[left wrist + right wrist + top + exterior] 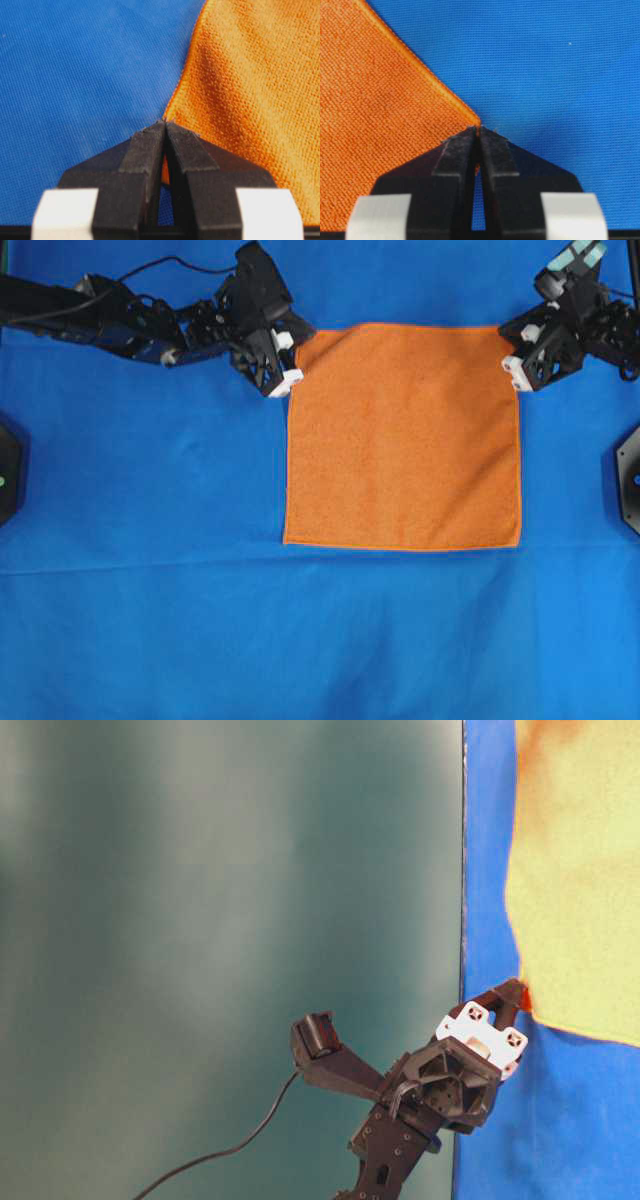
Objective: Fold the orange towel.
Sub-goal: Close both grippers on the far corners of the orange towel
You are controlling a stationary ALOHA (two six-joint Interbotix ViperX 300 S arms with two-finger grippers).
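The orange towel (pixel 402 435) lies spread flat as a square on the blue cloth (pixel 150 570). My left gripper (pixel 298 352) is shut on the towel's far left corner; the left wrist view shows its jaws (pixel 165 124) pinched together with orange fabric (pixel 250 100) between them. My right gripper (pixel 508 348) is shut on the far right corner; in the right wrist view the jaws (pixel 479 129) close on the towel's tip (pixel 385 110). The table-level view shows one gripper (pixel 517 992) pinching a corner of the towel (pixel 580 890).
The blue cloth covers the whole table. Black fixtures sit at the left edge (pixel 8 475) and right edge (pixel 630 475). Both arms (pixel 120 320) reach in from the far corners. A plain grey-green surface lies beyond the cloth's edge.
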